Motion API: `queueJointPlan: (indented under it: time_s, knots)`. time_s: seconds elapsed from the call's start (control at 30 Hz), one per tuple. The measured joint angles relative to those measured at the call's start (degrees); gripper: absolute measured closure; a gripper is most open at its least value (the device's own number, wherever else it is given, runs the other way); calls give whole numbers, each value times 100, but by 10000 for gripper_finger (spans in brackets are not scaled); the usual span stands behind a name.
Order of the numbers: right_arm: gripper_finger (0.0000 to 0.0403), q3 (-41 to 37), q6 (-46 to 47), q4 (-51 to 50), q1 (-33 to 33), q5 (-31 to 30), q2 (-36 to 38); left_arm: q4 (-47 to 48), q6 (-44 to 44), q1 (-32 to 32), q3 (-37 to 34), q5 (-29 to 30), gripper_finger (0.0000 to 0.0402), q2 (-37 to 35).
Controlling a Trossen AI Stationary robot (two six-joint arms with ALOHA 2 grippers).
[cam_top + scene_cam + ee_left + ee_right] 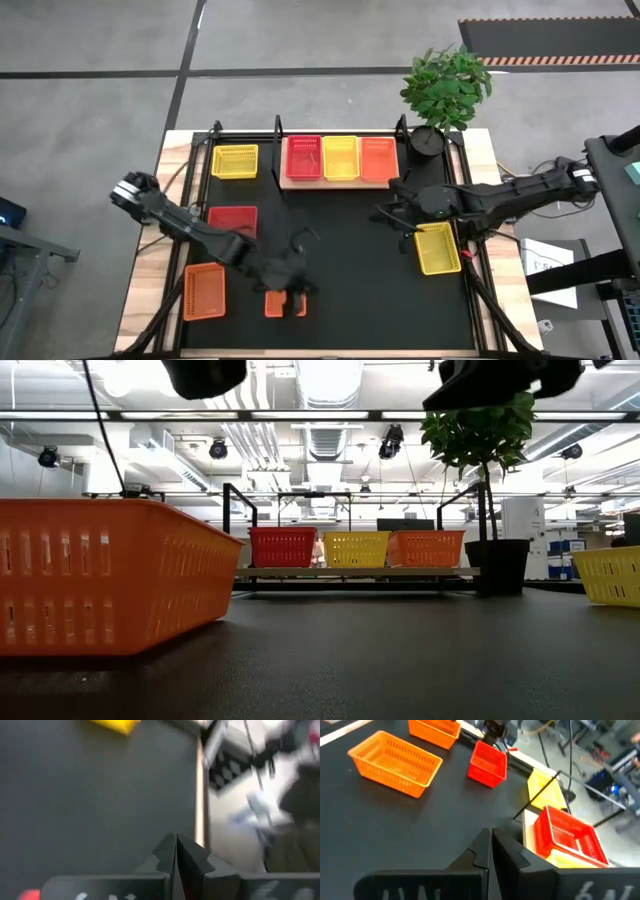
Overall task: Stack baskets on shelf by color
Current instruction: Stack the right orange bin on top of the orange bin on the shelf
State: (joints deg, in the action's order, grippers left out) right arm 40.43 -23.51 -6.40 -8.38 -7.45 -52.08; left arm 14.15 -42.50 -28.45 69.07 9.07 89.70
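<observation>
Baskets lie scattered over our black tabletop [340, 250]; on the shelf [335, 184] at the far middle, red [304, 157], yellow [340, 157] and orange [378, 158] stand side by side. Left fingers [176, 857] near the front and right fingers [491, 847] mid-right are pressed together, empty.

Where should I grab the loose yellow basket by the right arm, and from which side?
Take the yellow basket by a long-side wall, one finger inside and one outside, coming straight down from above. It sits upright with its mouth open, tilted a little on the black mat, and nothing lies on it. The wall facing the table's middle is probably easiest: the right gripper, now shut, hovers on that side.
</observation>
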Motion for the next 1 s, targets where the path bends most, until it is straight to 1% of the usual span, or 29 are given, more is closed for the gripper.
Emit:
queueJointPlan:
  time_s: [0.03, 0.13, 0.17, 0.23, 0.27, 0.33, 0.43, 0.5, 0.6, 0.73, 0.87, 0.93, 1.0]
  knots:
    - [394, -86, -59, 80, 0, 0, 81, 242, 23, -43, 194, -344, 402, 168]
    - [394, -206, -159, 145, 2, -2, 310, 1140, 68, -195, 723, -1774, 402, 658]
    - [394, -226, -159, 147, 2, -2, 373, 1506, 19, -238, 893, -2118, 402, 805]
    - [394, -240, -115, 140, 2, 0, 442, 2135, -206, -291, 1234, -2595, 402, 1073]
    - [394, -240, -72, 124, 2, 0, 476, 2316, -235, -294, 1418, -2723, 402, 1179]
    - [394, -245, -33, 121, 2, 0, 498, 2608, -214, -335, 1751, -2757, 402, 1339]
    - [394, -245, -50, 115, 2, 3, 515, 3076, -213, -365, 2031, -2566, 401, 1505]
    - [394, -245, -56, 115, 2, 3, 513, 3144, -357, -384, 2049, -2508, 399, 1571]
    - [394, -245, -55, 114, 2, 3, 515, 3129, -786, -402, 1938, -2555, 381, 1581]
    - [394, -312, -121, 101, 2, 3, 510, 3191, -875, -402, 1713, -2617, 334, 1584]
    - [394, -332, -269, 123, 4, 0, 508, 3201, -472, -402, 1554, -2589, 269, 1568]
    - [394, -332, -249, 116, 4, 0, 508, 3188, -181, -431, 1514, -2443, 239, 1568]
    - [394, -332, -196, 83, 4, 3, 508, 3180, 55, -511, 1467, -2114, 218, 1562]
